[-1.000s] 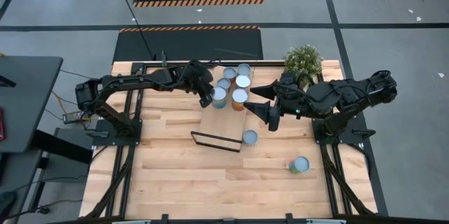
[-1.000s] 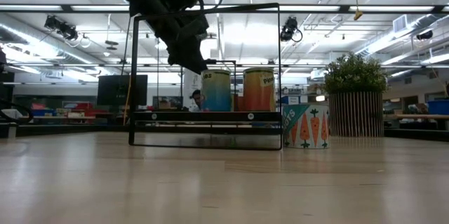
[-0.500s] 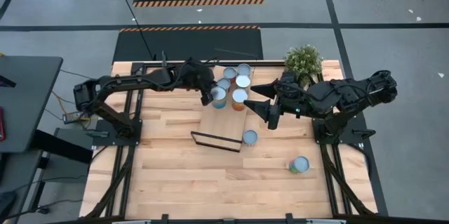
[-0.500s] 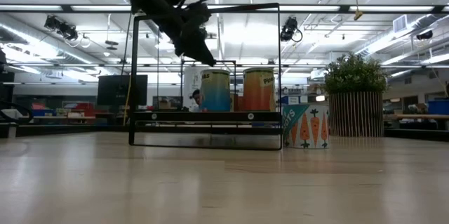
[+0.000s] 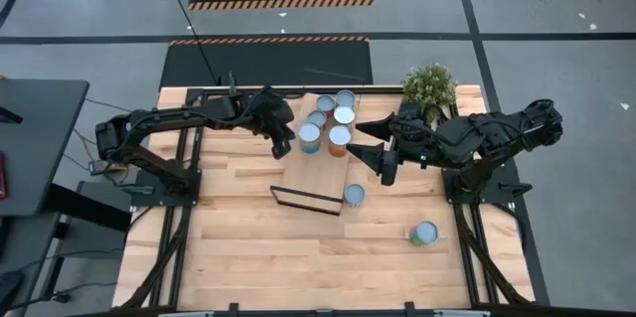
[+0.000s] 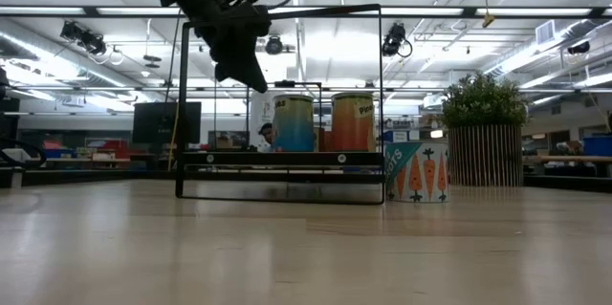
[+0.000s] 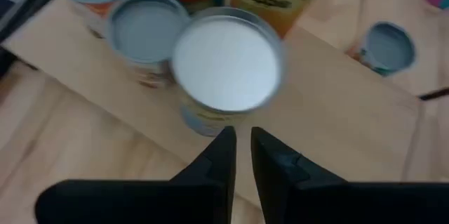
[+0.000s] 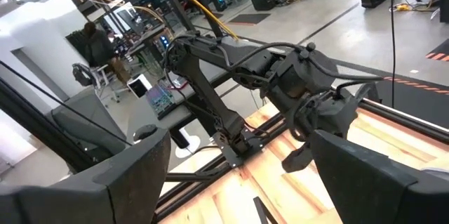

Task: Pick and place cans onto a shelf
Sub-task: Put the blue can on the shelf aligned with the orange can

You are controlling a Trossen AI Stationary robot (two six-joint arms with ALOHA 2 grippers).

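Observation:
The shelf (image 5: 320, 163) is a pale board with a black frame (image 5: 306, 201) at its near end. Several cans stand upright on its far half, among them a teal one (image 5: 309, 137) and an orange one (image 5: 340, 138). My left gripper (image 5: 289, 141) hangs shut and empty just left of the teal can (image 7: 226, 66), above the shelf's left edge. My right gripper (image 5: 366, 145) is open and empty, above the table right of the shelf. One can (image 5: 354, 194) stands on the table beside the frame, and another (image 5: 425, 233) stands nearer the right front.
A potted plant (image 5: 429, 86) stands at the table's far right corner. In the low view the black frame (image 6: 282, 104) stands in front of the teal can (image 6: 295, 123) and the orange can (image 6: 353, 121). A carrot-printed can (image 6: 416, 171) stands to its right.
My left gripper has drawn back from the teal can toward the table's left edge. The cans on the shelf have stayed where they were.

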